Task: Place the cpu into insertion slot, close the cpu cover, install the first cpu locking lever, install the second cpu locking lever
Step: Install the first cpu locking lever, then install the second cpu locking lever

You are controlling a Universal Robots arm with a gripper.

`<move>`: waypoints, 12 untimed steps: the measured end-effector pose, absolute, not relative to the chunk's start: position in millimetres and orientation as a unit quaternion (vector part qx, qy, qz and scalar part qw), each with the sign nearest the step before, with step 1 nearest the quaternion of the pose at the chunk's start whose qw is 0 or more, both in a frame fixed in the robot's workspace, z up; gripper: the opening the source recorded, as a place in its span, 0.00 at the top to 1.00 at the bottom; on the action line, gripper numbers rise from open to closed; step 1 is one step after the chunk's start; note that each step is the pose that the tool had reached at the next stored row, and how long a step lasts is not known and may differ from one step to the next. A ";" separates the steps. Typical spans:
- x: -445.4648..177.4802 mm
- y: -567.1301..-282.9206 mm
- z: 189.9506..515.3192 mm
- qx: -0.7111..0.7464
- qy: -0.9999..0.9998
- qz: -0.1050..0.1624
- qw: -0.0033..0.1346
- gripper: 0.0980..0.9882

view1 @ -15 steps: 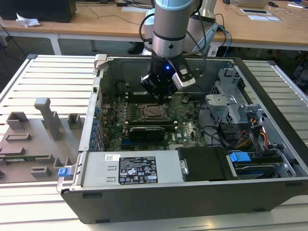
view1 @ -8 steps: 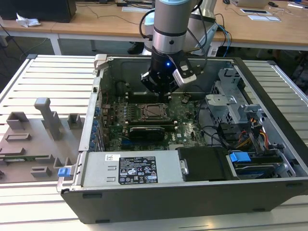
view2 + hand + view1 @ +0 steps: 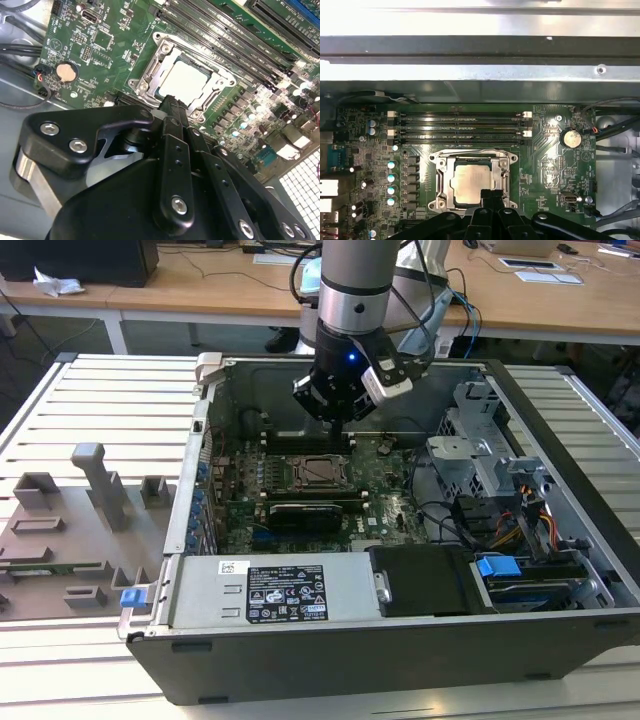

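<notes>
The cpu (image 3: 469,185) lies flat in the insertion slot (image 3: 438,161) on the green board, its pale metal top showing (image 3: 187,80). The silver cpu cover (image 3: 446,184) lies down around it as a frame (image 3: 150,75). A thin wire lever (image 3: 470,151) runs along the socket's edge on the memory-slot side. My gripper (image 3: 490,194) hovers just above the socket's edge, fingers together and holding nothing. In the exterior view the gripper (image 3: 340,425) hangs inside the open computer case over the socket (image 3: 322,470).
Long black memory slots (image 3: 462,127) run beside the socket. A coin battery (image 3: 570,138) and cables (image 3: 615,125) sit to one side. The case walls (image 3: 205,440), drive cage (image 3: 470,450) and power supply (image 3: 290,590) surround the board.
</notes>
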State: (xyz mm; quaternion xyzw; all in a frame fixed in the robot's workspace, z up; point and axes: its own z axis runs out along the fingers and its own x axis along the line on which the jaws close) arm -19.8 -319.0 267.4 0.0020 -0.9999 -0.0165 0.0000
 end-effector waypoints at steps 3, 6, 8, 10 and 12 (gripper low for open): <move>-19.8 -319.0 267.7 0.002 -1.000 -0.016 0.000 0.99; -19.8 -319.0 267.8 0.002 -1.000 -0.016 0.000 0.99; -19.8 -319.0 267.9 0.002 -1.000 -0.016 0.000 0.99; -19.8 -319.0 267.9 0.002 -1.000 -0.016 0.000 0.99; -19.8 -319.0 268.0 0.002 -1.000 -0.016 0.000 0.99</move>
